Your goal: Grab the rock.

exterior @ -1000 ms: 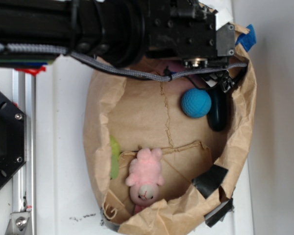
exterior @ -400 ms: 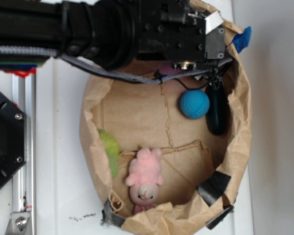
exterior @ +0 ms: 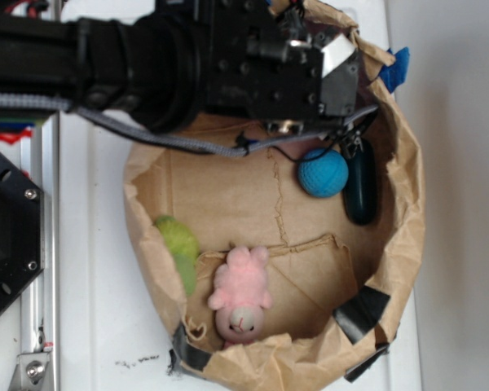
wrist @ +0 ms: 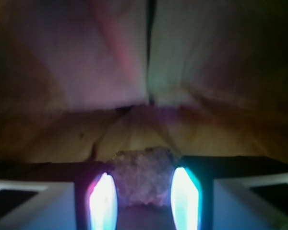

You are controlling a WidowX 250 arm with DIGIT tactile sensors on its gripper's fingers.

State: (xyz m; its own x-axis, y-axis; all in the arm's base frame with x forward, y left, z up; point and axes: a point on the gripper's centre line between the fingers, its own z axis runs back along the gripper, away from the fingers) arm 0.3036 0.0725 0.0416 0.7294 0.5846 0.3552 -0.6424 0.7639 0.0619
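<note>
In the wrist view the rock (wrist: 143,175), a lumpy, rough brown-grey stone, sits between my two glowing fingertips and touches both. My gripper (wrist: 144,197) is shut on it, with brown paper folds behind. In the exterior view the black arm and wrist (exterior: 285,65) reach over the far end of the brown paper bag (exterior: 407,212). They hide the fingers and the rock there.
Inside the bag lie a round blue ball (exterior: 323,173), a smooth dark-green oblong object (exterior: 360,191), a pink plush animal (exterior: 241,295) and a green item (exterior: 178,244) at the left wall. Black tape (exterior: 360,312) patches the rim. A metal rail (exterior: 41,244) stands at the left.
The arm has shifted left. The bag's left wall has spread leftwards, and more of the green item shows.
</note>
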